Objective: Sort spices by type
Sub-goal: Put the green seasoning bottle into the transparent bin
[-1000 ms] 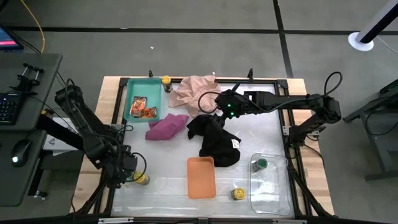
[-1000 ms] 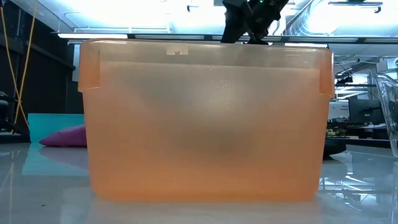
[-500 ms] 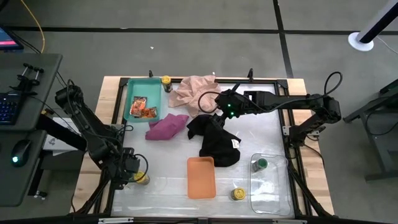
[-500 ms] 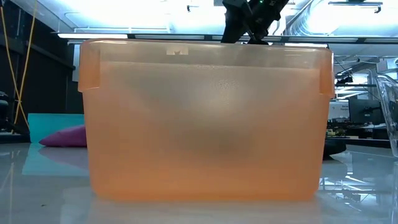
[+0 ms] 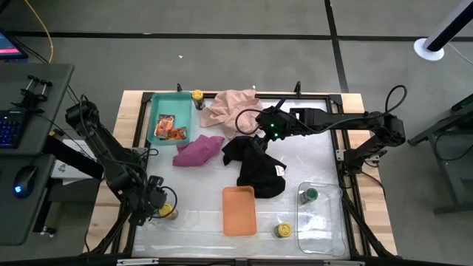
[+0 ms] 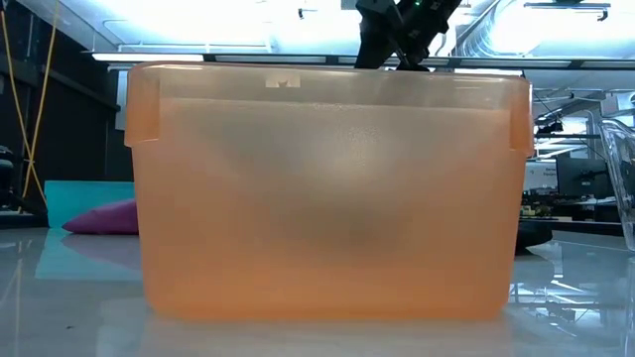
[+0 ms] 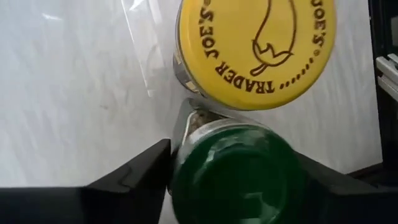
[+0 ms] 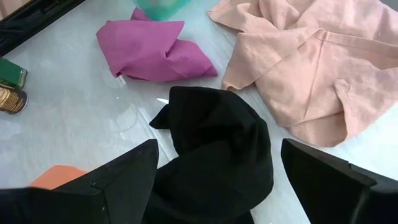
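Down at the near left corner of the tabletop [image 5: 199, 222], the left end effector [image 5: 157, 206] is closing its fingers around a green-lidded jar [image 7: 235, 171]. That jar sits touching a yellow-lidded jar [image 7: 256, 50], whose lid reads "Trader Joe's" in the left wrist view; from above, the yellow lid [image 5: 168, 213] peeks out just beside the arm's tip.

The right end effector [image 5: 255, 142] hangs over the black cloth [image 5: 259, 166] in the middle of the tabletop, its fingers spread wide with the cloth [image 8: 217, 149] lying between them. Whether they touch the fabric, I cannot tell. Beside it lie the magenta cloth [image 5: 198, 150] and the pink cloth [image 5: 230, 108].

At the far left, the teal tray [image 5: 160, 103] holds the orange-red packets [image 5: 169, 127], and another yellow-lidded jar [image 5: 197, 96] stands just past its far right corner. The orange tray [image 5: 239, 210] sits near the front; from table height it fills most of the sight [image 6: 327, 188]. A further yellow-lidded jar [image 5: 282, 230] stands between it and the clear tray [image 5: 325, 222], which has a green-lidded jar [image 5: 310, 194] inside.
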